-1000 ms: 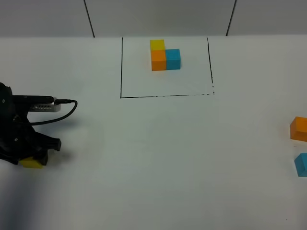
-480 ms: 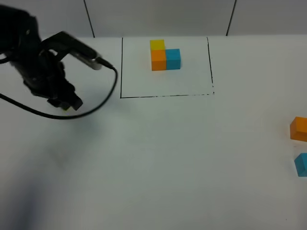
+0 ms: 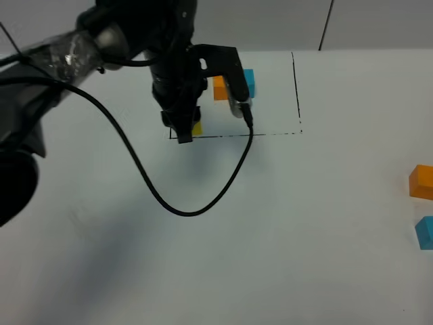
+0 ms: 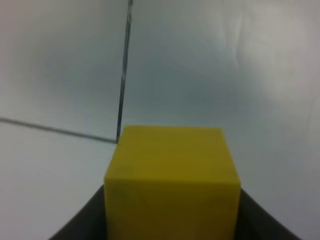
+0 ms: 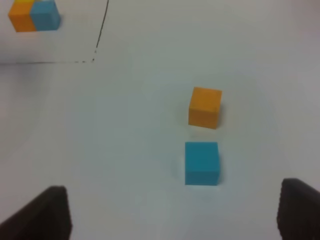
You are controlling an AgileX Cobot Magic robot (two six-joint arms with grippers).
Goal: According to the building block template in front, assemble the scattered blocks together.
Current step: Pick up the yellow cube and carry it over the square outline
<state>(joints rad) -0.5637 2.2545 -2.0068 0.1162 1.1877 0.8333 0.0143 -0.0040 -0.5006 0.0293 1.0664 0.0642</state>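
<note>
My left gripper is shut on the yellow scattered block and holds it over the front left corner of the black frame. In the left wrist view the yellow block sits between the dark fingers, above the frame's corner. In the template, the orange cube and blue cube show; its yellow cube is hidden behind the arm. The orange block and blue block lie apart at the far right. My right gripper is open, held still high above the table, well away from the blue block and orange block.
The left arm's black cable hangs in a loop over the middle of the white table. The template's orange cube and blue cube show in a far corner of the right wrist view.
My left gripper has lifted the yellow block from the table's left side and carried it right and back, to the frame's front left corner. The orange and blue blocks have not moved.
</note>
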